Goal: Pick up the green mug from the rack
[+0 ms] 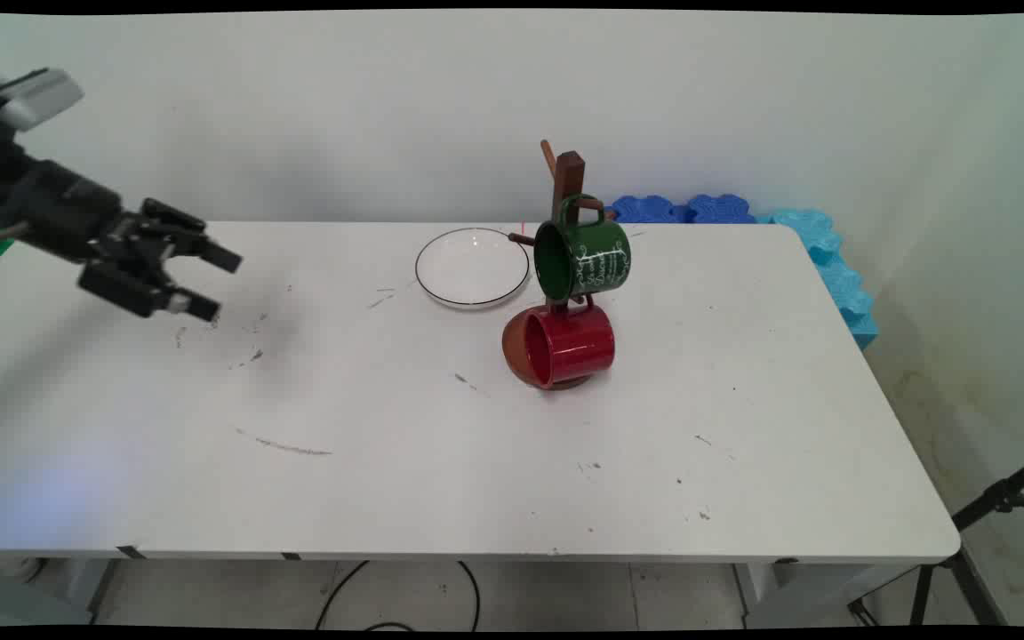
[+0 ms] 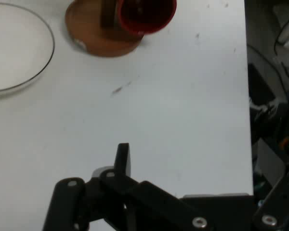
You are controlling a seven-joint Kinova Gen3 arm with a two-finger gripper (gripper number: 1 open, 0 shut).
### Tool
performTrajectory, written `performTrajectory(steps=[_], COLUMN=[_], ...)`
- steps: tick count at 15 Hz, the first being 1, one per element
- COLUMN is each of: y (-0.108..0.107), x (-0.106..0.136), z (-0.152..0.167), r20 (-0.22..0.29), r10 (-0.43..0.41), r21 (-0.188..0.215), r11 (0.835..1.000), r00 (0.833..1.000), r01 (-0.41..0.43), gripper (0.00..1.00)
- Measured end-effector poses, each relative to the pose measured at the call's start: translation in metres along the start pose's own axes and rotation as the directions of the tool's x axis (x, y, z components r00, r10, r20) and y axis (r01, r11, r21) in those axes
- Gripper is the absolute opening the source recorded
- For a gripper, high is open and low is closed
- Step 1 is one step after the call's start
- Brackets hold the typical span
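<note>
I held the gripper [image 1: 210, 283] empty with fingers apart above the table [image 1: 441, 444]. The red mug [image 1: 568, 347] and green mug [image 1: 585, 259] hung well away.

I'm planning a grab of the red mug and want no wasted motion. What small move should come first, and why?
Probably a short travel toward the mug rack. The end effector hovers open and empty over the table's left part, far from the red mug, which hangs on the rack's lower peg below the green mug, beside the glass plate.
</note>
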Motion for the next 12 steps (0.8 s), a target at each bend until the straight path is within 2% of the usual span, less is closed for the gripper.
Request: performTrajectory(steps=[7,12], y=[0.049,0.080], x=[0.074,0.126], z=[0.074,0.137], r20=[-0.051,-0.101], r10=[-0.143,-0.227], r21=[0.022,0.025], r11=[0.989,0.973], r00=[0.988,0.969], r01=[0.144,0.231], gripper=[1.00,1.00])
